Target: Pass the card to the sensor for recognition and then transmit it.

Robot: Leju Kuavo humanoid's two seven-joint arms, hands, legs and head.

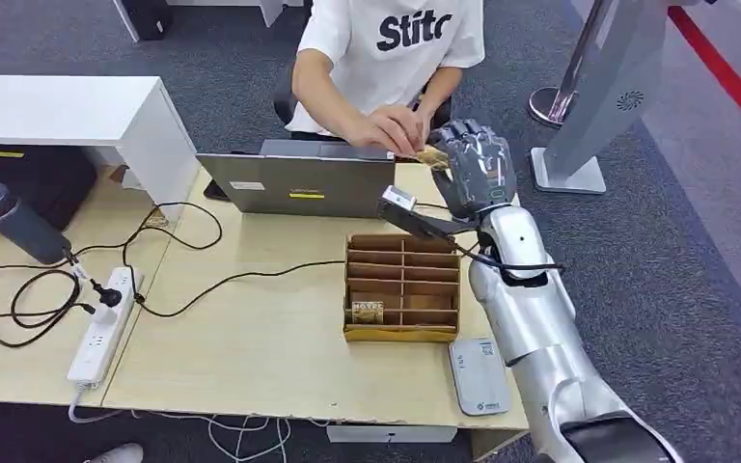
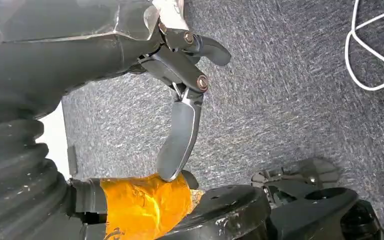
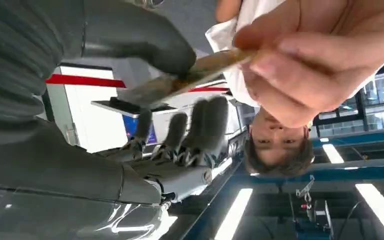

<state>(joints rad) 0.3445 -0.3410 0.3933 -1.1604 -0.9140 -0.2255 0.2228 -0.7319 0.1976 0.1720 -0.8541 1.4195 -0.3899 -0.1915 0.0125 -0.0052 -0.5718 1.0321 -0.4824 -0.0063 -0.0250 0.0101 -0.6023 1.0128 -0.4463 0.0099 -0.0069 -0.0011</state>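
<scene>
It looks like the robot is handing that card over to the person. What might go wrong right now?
1. The right hand pinches the card only between thumb and a finger while the person's hand grips the far end; a mistimed release might drop it.
2. If dropped, it would likely land on the desk beside the laptop.
3. If the robot holds on, the person's pull might bend the card.

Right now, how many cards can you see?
2. One card is pinched by the right hand, with the person's hand gripping its other end. Another card stands in the wooden organizer's near-left slot. Others could be hidden behind the dividers.
</scene>
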